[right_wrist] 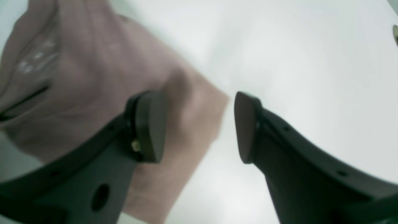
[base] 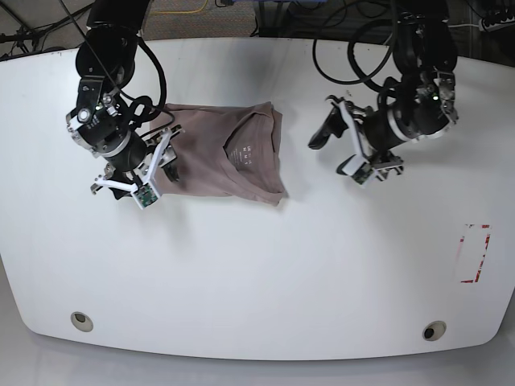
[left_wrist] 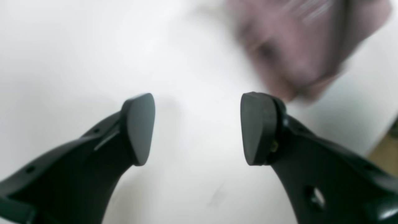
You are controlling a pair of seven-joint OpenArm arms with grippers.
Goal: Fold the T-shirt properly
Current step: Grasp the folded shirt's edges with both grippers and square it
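The T-shirt is seen lying on the white bench in a loose, wrinkled, uneven shape, so folding appears not yet finished. The left gripper and right gripper are both held apart, grasping nothing.

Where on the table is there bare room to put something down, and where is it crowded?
Bare: the wide front of the white table, below the T-shirt, and the strip between it and the left gripper. Crowded: the shirt's other edge, under the right gripper, and the cables along the back.
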